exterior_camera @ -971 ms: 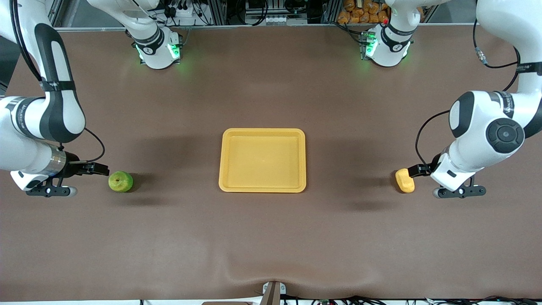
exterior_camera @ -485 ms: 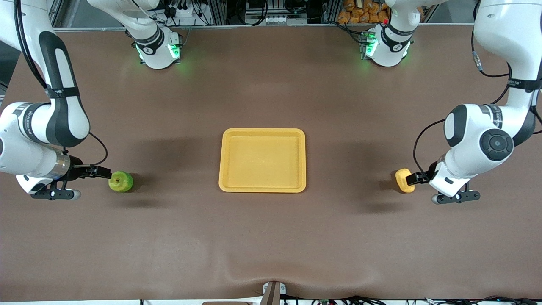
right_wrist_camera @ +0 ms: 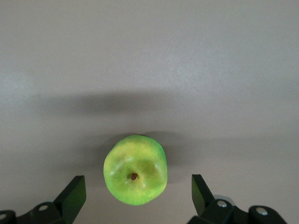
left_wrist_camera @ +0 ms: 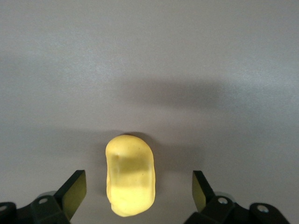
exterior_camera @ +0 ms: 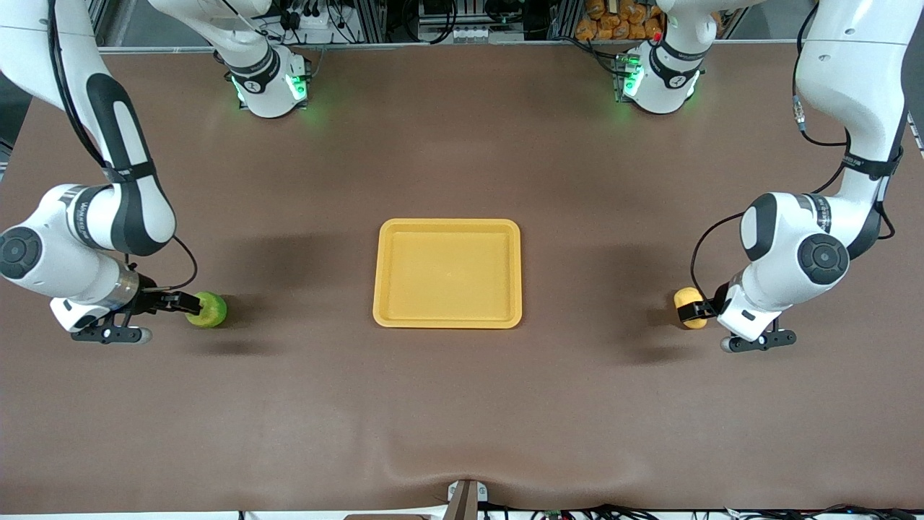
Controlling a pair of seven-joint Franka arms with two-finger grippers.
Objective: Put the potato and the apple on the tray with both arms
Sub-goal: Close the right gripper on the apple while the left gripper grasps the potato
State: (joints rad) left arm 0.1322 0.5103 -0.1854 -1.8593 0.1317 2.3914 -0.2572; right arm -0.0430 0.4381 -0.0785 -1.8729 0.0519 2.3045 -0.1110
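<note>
Flanking the bare tray [exterior_camera: 447, 318], apple [exterior_camera: 210, 309] and potato [exterior_camera: 686, 297] sit below open fingers.

left gripper [exterior_camera: 694, 309] above potato [exterior_camera: 686, 297] | right gripper [exterior_camera: 182, 302] above apple [exterior_camera: 210, 309] | tray [exterior_camera: 447, 318] bare

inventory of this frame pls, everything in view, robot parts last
tray: 1, yellow-orange, middle of the table, nothing in it
apple: 1, yellow-green, on the table toward the right arm's end, below the open fingers of the right gripper
potato: 1, yellow-orange, on the table toward the left arm's end, below the open fingers of the left gripper
table: 1, brown cover
right gripper: 1, black, coming down above the apple, fingers open, not closed on it
left gripper: 1, black, coming down above the potato, fingers open, not closed on it
</note>
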